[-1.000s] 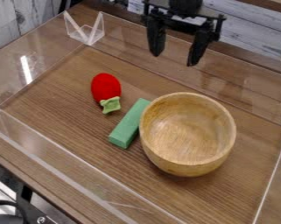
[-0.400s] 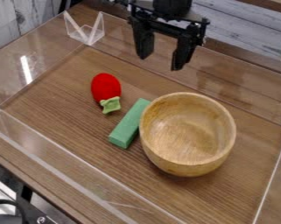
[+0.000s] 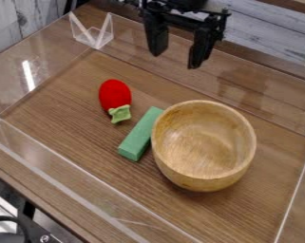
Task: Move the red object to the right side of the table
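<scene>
The red object (image 3: 114, 94) is a small matte strawberry-like toy with a green stub at its lower end, lying on the brown wood-grain table (image 3: 66, 133) left of centre. My gripper (image 3: 178, 49) hangs high over the far middle of the table, pointing down, its two black fingers (image 3: 156, 40) spread wide with nothing between them. It is well above and to the right of the red object, not touching it.
A green rectangular block (image 3: 141, 133) lies just right of the red toy, leaning against a wooden bowl (image 3: 204, 144). Low clear acrylic walls (image 3: 91, 30) border the tabletop.
The gripper has shifted slightly left and up in the picture and rolled a little about its vertical axis. It stayed open. The toy, block and bowl have not moved.
</scene>
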You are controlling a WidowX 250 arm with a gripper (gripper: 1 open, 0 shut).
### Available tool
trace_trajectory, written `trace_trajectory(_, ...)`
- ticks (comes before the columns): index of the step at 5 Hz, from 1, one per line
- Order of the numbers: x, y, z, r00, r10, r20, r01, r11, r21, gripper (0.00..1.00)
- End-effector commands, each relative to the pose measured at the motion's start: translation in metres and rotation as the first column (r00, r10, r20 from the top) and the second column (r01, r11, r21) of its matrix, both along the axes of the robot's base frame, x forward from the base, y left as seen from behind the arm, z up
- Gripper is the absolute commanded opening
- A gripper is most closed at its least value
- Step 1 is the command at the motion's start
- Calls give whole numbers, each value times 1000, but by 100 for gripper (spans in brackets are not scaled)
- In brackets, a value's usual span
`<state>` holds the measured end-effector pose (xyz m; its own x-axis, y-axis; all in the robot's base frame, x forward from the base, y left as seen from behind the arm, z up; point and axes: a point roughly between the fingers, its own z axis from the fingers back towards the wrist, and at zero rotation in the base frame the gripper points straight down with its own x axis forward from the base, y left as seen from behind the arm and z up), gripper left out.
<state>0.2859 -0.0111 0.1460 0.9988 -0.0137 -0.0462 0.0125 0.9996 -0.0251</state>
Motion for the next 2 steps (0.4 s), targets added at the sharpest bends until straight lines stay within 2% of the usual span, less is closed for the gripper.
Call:
trace_trajectory(1, 11, -12, 5, 998, -32, 49, 32, 999, 2, 100)
trace_trajectory(2, 7, -3, 6, 999, -8, 45, 8, 1000, 4, 100)
